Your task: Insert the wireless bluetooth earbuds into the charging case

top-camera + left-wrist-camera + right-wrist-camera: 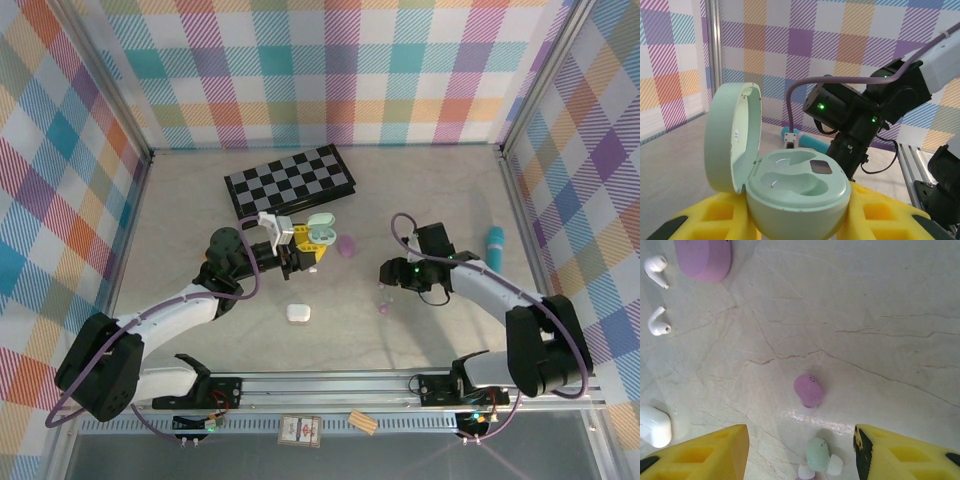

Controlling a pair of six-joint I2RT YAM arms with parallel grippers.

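My left hand pinches the open mint-green case, a smooth rounded pebble of plastic. Its lid is hinged up on the left. Both moulded wells look empty, so as far as I can judge no bud is seated yet.

My right hand hangs over the pale, veined tabletop, its yellow fingers spread and holding nothing. Beneath it lie a glossy mint earbud and a lilac earbud. Two white stemmed earbuds lie farther left, beside a lilac case.
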